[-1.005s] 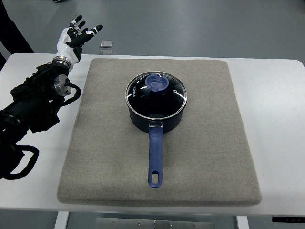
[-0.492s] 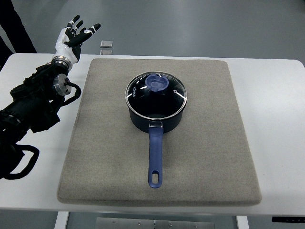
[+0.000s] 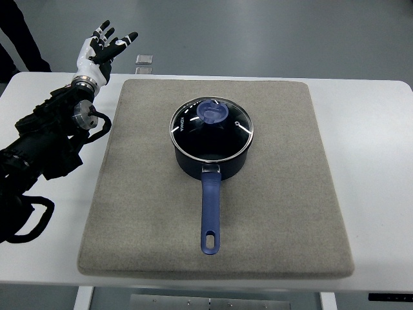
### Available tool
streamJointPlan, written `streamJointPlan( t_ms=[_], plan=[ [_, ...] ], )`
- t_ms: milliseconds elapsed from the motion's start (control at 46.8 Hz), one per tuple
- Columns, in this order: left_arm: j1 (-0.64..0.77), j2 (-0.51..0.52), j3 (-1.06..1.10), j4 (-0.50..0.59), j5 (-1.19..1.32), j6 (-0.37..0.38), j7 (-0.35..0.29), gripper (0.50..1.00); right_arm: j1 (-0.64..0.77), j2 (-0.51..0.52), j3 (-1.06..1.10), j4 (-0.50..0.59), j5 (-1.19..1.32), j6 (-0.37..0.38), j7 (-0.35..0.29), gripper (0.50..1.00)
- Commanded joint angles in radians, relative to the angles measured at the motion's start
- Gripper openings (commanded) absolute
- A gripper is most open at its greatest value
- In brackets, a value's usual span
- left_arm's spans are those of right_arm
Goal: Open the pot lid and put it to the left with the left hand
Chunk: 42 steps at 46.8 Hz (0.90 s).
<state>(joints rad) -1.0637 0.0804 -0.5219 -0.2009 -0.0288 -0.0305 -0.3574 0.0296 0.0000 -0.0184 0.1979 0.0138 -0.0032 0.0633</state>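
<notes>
Lid [image 3: 211,126] of round glass with blue knob remains seated on the dark blue saucepan [image 3: 210,150] at centre of grey mat [image 3: 277,194]; left hand [image 3: 100,53], fingers spread and empty, has barely shifted far-left, so approach remains pending.

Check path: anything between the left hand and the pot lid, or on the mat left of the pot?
Nothing visible. The left hand is open past the table's far-left corner; bare grey mat lies between it and the glass lid, which sits on the blue saucepan.
</notes>
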Motion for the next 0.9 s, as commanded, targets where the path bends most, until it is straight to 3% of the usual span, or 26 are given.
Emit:
streamJointPlan(
  t_ms=[0, 877],
  plan=[
    [0.001, -0.001, -0.001, 0.002, -0.006, 0.004, 0.000, 0.986, 0.000, 0.000, 0.000, 0.000, 0.000, 0.000, 0.001, 0.917],
    [-0.005, 0.007, 0.009, 0.000, 0.004, 0.006, 0.000, 0.988, 0.000, 0.000, 0.000, 0.000, 0.000, 0.000, 0.000, 0.917]
  ],
)
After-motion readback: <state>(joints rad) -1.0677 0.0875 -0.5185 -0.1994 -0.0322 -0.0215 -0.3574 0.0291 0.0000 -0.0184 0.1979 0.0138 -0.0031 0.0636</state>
